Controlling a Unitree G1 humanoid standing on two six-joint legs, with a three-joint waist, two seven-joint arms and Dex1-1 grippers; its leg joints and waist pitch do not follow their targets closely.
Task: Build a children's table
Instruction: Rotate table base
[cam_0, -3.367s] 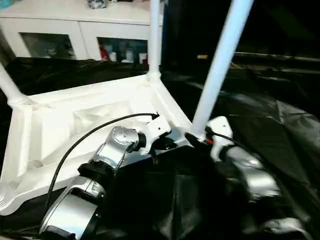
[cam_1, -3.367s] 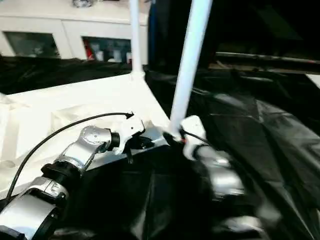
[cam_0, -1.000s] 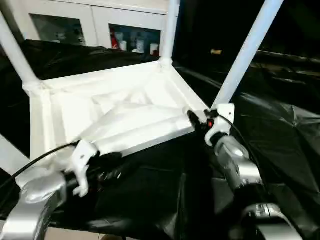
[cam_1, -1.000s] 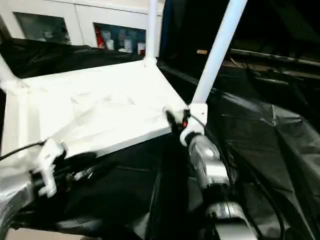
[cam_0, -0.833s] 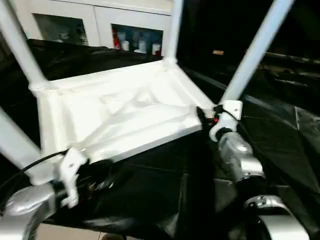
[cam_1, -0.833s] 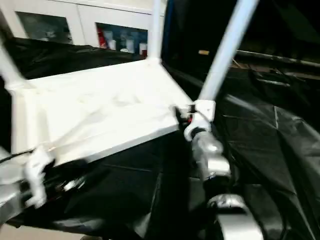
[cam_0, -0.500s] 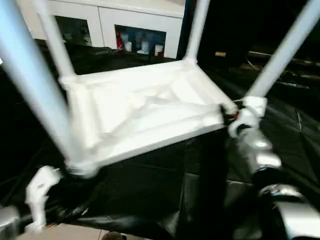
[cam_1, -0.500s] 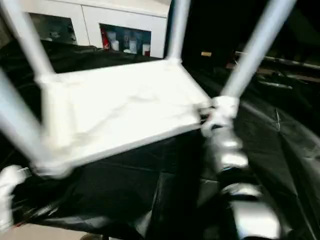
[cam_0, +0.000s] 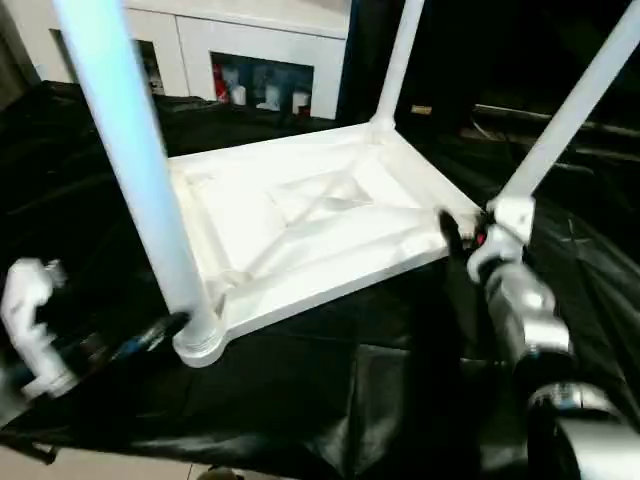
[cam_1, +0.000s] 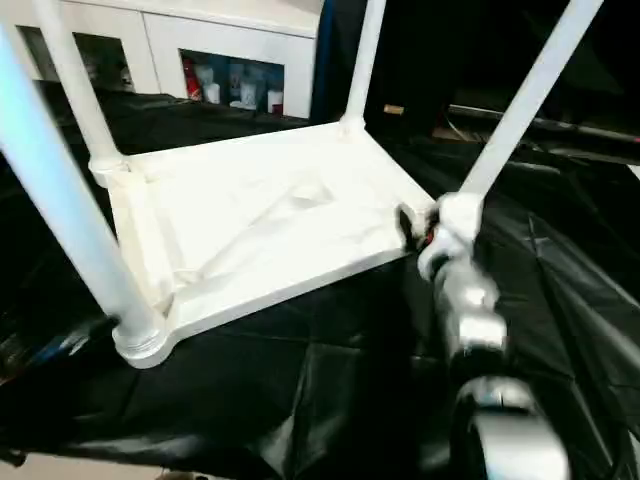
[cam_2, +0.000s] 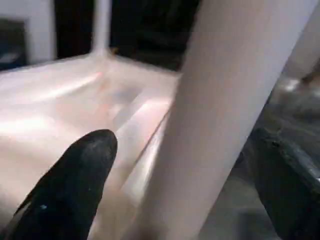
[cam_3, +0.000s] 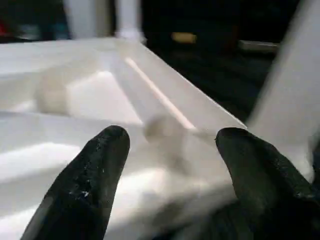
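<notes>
Children's table (cam_0: 300, 215): white plastic, lying upside down on a counter draped in black sheeting (cam_0: 330, 400), ribbed underside facing up. Four round tube legs stand up from the corner sockets: near-left leg (cam_0: 135, 170), far-left leg (cam_1: 70, 85), far leg (cam_0: 398, 60), near-right leg (cam_0: 570, 110). The near-left leg's collared end sits in its socket at the top's near corner.

Left gripper (cam_2: 185, 200): at the near-left leg, black fingers (cam_2: 70, 185) spread apart on either side of the tube, not closed on it; the white wrist housing sits just left of that corner.

Right gripper (cam_3: 170, 165): at the near-right corner, fingers (cam_3: 85, 185) apart with the rim of the top between them; whether they press on it cannot be told.

Background: white cabinet (cam_0: 250, 60) with glass doors behind the counter.
</notes>
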